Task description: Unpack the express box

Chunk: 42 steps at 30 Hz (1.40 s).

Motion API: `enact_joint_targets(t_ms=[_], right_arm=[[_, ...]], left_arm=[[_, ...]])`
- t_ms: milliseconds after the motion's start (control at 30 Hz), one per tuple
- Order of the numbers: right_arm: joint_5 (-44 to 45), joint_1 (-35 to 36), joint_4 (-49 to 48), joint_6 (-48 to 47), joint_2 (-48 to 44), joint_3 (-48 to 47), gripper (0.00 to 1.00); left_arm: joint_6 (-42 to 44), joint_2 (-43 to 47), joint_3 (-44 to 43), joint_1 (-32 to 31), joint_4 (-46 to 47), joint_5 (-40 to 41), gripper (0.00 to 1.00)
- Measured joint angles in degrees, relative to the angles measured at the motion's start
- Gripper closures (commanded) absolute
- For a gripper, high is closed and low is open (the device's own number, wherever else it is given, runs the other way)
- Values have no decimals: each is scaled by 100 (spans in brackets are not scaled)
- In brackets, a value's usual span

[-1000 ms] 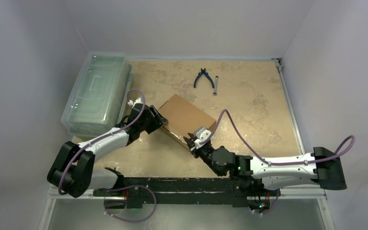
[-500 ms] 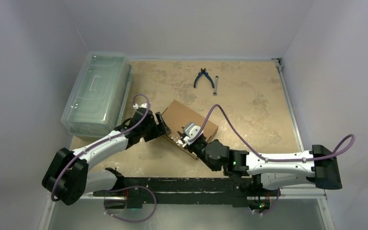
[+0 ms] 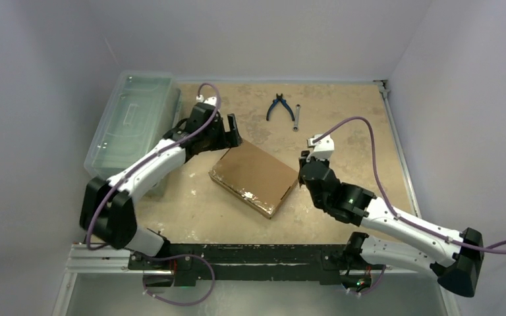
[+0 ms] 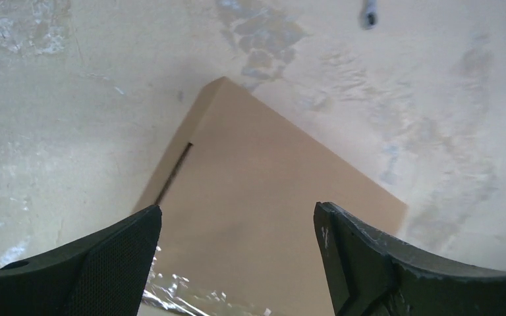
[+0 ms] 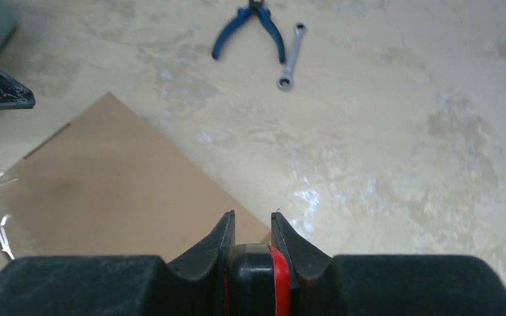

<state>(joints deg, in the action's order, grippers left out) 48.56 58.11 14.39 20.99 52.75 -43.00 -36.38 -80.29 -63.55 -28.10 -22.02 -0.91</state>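
Note:
The express box is a flat brown cardboard mailer lying closed on the table, with clear tape along its near edge. My left gripper is open and empty above the box's far-left corner. In the left wrist view its jaws stand wide apart over the box. My right gripper is by the box's right corner, shut on a black and red tool. In the right wrist view its fingertips hang over the box's corner.
A large clear lidded plastic bin stands at the far left. Blue-handled pliers and a small wrench lie at the far middle; both also show in the right wrist view, pliers and wrench. Walls close in on three sides.
Both grippers have left the box: the left arm swung to its far-left corner, the right arm swung to its right side. The box now lies flat, slightly shifted.

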Motion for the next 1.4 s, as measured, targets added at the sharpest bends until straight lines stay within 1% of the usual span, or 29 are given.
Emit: enact_joint_targets(t_ms=[133,233,300,433,500,667,800,900,1000,1067,1167,1267,1333,1400], right_arm=[[-258,-382,522,592,31,94,100],[-503,-595,673,828,262,155,100],[-697,-730,654,918,450,240,100],[-1156,-1047,385,1016,750,428,100],[-1436,-1257,129,1016,866,520,100],[-1873,-1644,-376,938,1292,461,100],[-2173,-1912,-704,684,1862,120,100],[-2312,-2103,-914,461,2428,-308,100],[-2345,-2221,-1235,90,3300,-1049,100],[-2387,-2286,-1333,-153,3945,-1687,100],[-2500,-2378,-1467,-498,4996,-2938,100],[-2474,-2376,-1202,-737,5792,-4197,100],[-2315,-2367,-955,-887,6039,-4769,100],[-2111,-2369,-664,-979,5908,-4833,100]], left_arm=[[365,-1038,-271,33,-105,190,15],[562,-1482,-278,33,-254,310,15],[619,-1620,-271,33,-293,317,15],[647,-1582,-116,33,-107,264,15],[603,-1488,131,35,118,162,16],[345,-909,964,66,564,-356,18],[83,-348,1611,76,619,-581,20],[-133,57,2015,85,664,-662,20],[-393,372,2385,55,719,-708,20],[-614,562,2588,-2,780,-697,20],[-918,785,2844,-168,885,-732,19],[-1172,946,3016,-461,929,-809,19],[-1303,1049,3053,-699,881,-837,19],[-1373,1207,3058,-857,737,-876,17]])
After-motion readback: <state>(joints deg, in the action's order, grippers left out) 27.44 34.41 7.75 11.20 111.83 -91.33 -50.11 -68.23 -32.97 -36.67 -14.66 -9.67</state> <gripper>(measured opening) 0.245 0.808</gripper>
